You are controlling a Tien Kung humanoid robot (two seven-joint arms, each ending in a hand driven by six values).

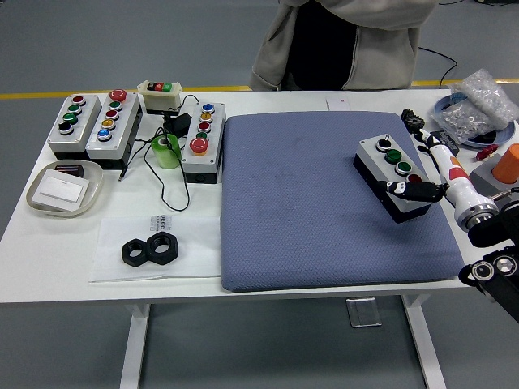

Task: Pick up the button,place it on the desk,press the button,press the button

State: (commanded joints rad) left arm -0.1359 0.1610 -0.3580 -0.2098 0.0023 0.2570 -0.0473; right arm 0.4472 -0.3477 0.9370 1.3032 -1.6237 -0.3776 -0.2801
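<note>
Landmark throughout: the blue-grey mat (324,203) spread over the middle of the white desk (49,267).

Nearest, just left of the mat's near left corner, two black hex nuts (151,250) lie touching each other on a white sheet (158,247). At the mat's right edge the right robot hand (422,182) reaches in from the right on a white forearm, its fingers closed around the near right end of the button box (393,176), one dark fingertip lying along the box's near side. The box, grey on top with a black base, sits on the right part of the mat, turned at a slant, showing a black knob, two green buttons and a dark red one in a row.

Left of the mat, farther back, a shallow tray (63,189) holds a white card. Touching the mat's far left corner stands another button box (202,143) with a large red button, a green tape roll (167,151) beside it. Well left of the mat are two more grey boxes (95,125), and a small cream switch unit (159,96) lies behind them.

Beyond the mat's far edge a person (345,44) in a grey jacket stands at the desk.
</note>
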